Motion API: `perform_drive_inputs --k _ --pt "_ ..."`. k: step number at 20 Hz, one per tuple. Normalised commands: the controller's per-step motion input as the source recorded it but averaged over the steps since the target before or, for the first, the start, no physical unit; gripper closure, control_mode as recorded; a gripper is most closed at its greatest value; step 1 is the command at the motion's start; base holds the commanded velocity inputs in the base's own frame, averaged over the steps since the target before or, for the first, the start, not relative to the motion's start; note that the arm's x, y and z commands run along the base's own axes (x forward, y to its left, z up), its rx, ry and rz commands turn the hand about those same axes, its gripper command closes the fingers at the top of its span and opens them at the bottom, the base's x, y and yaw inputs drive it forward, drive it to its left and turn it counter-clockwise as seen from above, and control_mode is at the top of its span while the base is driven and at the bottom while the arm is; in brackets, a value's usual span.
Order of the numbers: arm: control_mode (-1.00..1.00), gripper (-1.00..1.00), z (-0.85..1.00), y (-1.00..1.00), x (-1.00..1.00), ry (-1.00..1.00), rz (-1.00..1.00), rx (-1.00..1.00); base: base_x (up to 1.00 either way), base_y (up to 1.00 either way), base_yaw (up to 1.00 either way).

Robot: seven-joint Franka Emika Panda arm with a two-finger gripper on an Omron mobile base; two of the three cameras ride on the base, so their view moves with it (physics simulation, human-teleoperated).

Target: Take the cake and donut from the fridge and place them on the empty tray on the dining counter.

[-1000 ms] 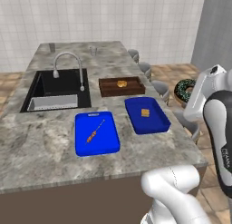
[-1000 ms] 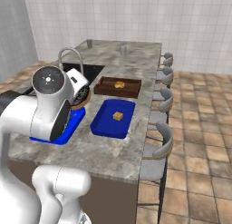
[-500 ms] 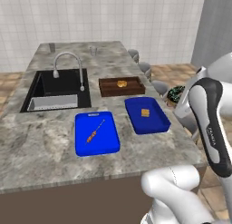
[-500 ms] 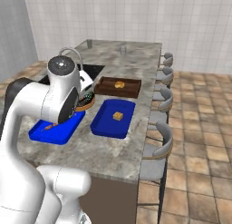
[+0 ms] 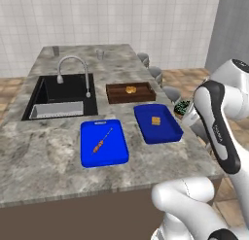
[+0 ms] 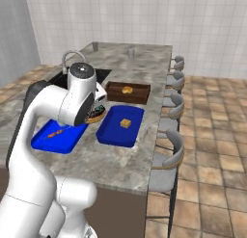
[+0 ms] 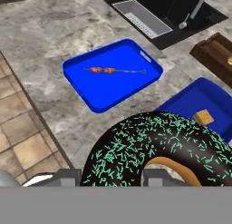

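Note:
My gripper (image 7: 111, 178) is shut on the donut (image 7: 158, 148), a chocolate ring with green specks that fills the lower hand view. In the left base view the donut (image 5: 182, 107) hangs just off the right edge of the dining counter (image 5: 48, 156), beside the dark navy tray (image 5: 165, 132). The cake (image 5: 155, 120), a small yellow-orange block, lies inside that tray. From the right base view, the donut (image 6: 96, 112) sits under my hand, left of the tray (image 6: 113, 133) and the cake (image 6: 126, 123). The fridge is out of view.
A brighter blue board (image 5: 103, 143) with a skewer lies left of the tray. Behind it stands a brown wooden tray (image 5: 116, 94) holding a golden bun (image 5: 130, 90). The black sink (image 5: 61, 95) and steel tap (image 5: 73, 69) are at the back left. Grey stools (image 6: 171, 150) line the counter's right side.
The arm has swung down and in toward the counter, carrying the donut lower and closer to the navy tray. The grip is unchanged.

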Motion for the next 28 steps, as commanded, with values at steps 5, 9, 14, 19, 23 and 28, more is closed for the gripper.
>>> perform_drive_inputs --k 5,9,14,19,23,28 --pt "-1.0 1.0 -0.32 0.0 0.26 0.0 -0.01 0.0 0.0 0.0 0.0" --pt "-1.0 1.0 -0.23 -0.03 0.01 0.01 -0.18 0.0 0.0 0.0 0.0" --pt "-1.0 1.0 -0.16 -0.03 0.0 0.11 -0.27 0.03 0.0 0.0 0.0" --pt "-1.0 1.0 -0.06 -0.07 0.18 0.2 -0.12 0.16 0.0 0.0 0.0" --pt "-1.0 1.0 -0.03 0.0 0.43 0.21 -0.02 0.18 0.0 0.0 0.0" --pt "-1.0 1.0 -0.35 0.0 0.56 0.1 0.0 0.07 0.0 0.0 0.0"
